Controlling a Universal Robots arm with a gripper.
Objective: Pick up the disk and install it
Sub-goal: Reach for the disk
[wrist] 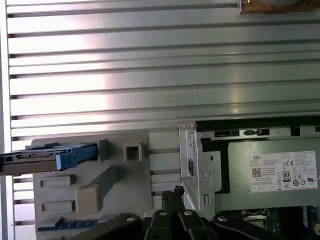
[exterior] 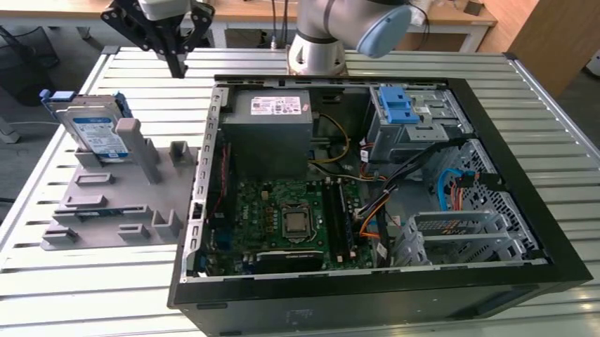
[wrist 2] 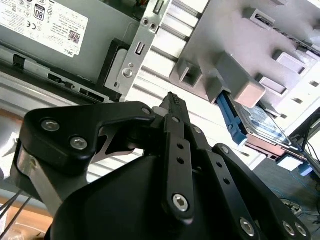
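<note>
The disk (exterior: 95,133) stands on edge in a slot at the far end of a grey holder (exterior: 112,203), at the exterior view's left; its white label with a blue band faces the camera and blue rails frame it. My gripper (exterior: 176,69) hangs above the table behind the holder, between the disk and the open computer case (exterior: 375,281), touching neither. Its black fingers are shut with nothing between them. In the second wrist view the fingertips (wrist 2: 173,101) meet above the slatted table, with the disk (wrist 2: 264,126) beyond. The first wrist view shows the disk (wrist: 45,157) edge-on.
Inside the case are a grey power-supply box (exterior: 272,130), a metal drive cage with one blue latch (exterior: 398,112), the motherboard (exterior: 281,217) and loose cables (exterior: 450,186). The arm's base (exterior: 319,49) stands behind the case. The slatted table (exterior: 84,281) ends near the holder.
</note>
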